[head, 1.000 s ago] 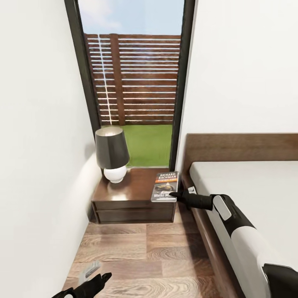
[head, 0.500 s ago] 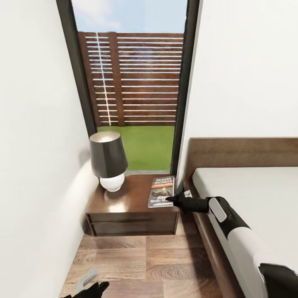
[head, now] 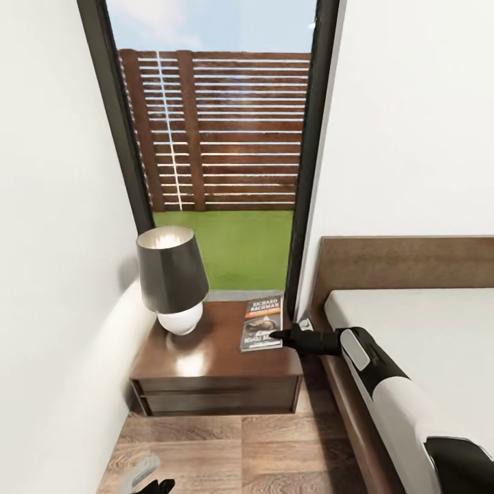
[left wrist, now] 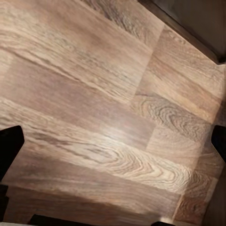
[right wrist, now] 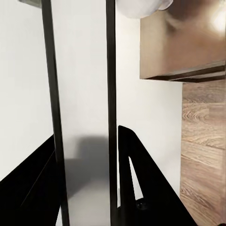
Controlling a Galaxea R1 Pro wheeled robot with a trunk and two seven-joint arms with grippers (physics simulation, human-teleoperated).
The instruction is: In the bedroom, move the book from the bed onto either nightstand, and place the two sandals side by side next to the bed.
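On my head camera I see the book (head: 261, 323) held above the nightstand (head: 216, 357), at its edge near the bed (head: 425, 329), beside the lamp (head: 171, 278). My right gripper (head: 278, 335) holds the book's near corner; how far it is open I cannot tell here. The left gripper (head: 152, 486) is low over the floor (head: 274, 453).

The left wrist camera shows floor planks (left wrist: 103, 108) between widely parted fingers (left wrist: 9, 146).

The right wrist camera shows two dark fingers (right wrist: 141, 179) apart, holding the book between them.
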